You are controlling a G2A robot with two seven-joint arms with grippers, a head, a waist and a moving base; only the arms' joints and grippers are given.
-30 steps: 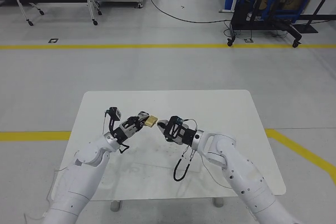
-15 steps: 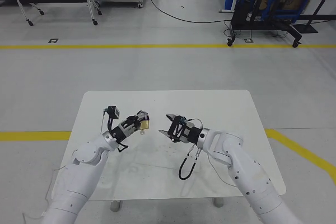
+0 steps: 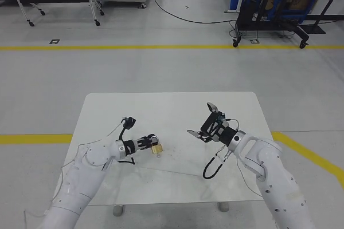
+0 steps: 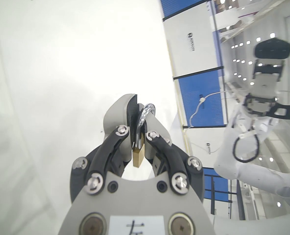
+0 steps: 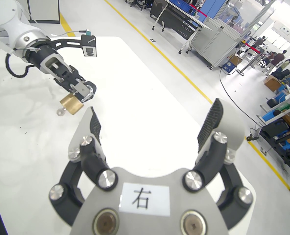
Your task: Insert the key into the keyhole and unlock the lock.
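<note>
Our left hand (image 4: 141, 113) is clamped tight on the shiny loop of the gold lock (image 5: 71, 103). It holds the lock near the middle of the white surface (image 3: 178, 109), a bit toward the left edge. We see the key (image 5: 60, 111) sticking out of the lock. Our right hand (image 5: 154, 121) is spread wide apart, well away from the lock.

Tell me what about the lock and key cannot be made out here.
1. Shackle: left wrist view, the left hand covers its ends; open or locked is unclear.
2. Key: right wrist view, its blade is hidden inside the lock; its turn is too small to judge.
3. Top view: the lock is too small to tell the key from it.
</note>
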